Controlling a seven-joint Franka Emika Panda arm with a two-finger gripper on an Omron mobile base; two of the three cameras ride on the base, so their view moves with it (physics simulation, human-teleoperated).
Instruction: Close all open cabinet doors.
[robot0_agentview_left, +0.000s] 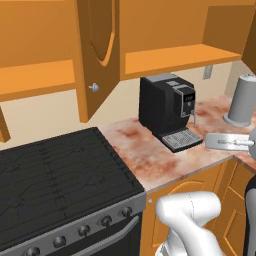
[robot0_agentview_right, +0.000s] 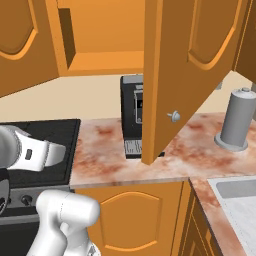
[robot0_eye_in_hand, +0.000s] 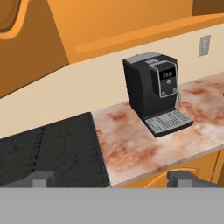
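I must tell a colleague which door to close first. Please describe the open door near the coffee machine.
Find the black coffee machine on the marbled pink counter. The tall orange-brown wooden cabinet door swings out just above it, hiding part of it, a round silver knob near its lower edge.

A tall orange-brown cabinet door (robot0_agentview_left: 96, 55) hangs open, sticking out edge-on, with a small silver knob (robot0_agentview_left: 93, 87). Behind it a black coffee machine (robot0_agentview_left: 167, 110) sits on the speckled counter (robot0_agentview_left: 150, 157). A black stove (robot0_agentview_left: 57, 185) is on the left. A grey paper towel roll stands far right.
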